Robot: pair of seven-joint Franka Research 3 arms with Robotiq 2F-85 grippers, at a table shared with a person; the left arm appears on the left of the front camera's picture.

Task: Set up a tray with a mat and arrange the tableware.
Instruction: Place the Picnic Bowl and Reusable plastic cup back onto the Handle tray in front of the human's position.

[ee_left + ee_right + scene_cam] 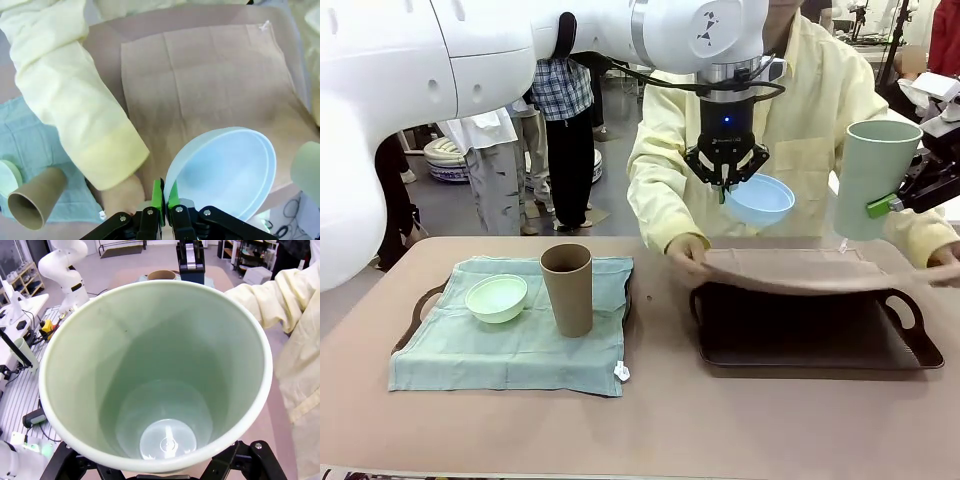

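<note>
Worktop (pixel 650 430): two trays, teal mat, mint bowl, brown cup.
Left gripper (pixel 725 185): pinching light blue bowl (pixel 760 200).
Right gripper (pixel 895 203): clasping pale green cup (pixel 873 175).

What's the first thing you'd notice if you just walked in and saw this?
Both robot arms hold dishes up in the air: the left gripper pinches the rim of a light blue bowl at the middle, and the right gripper holds a pale green cup at the right. Below them, a person in a yellow coat spreads a brown mat over a dark tray.
</note>
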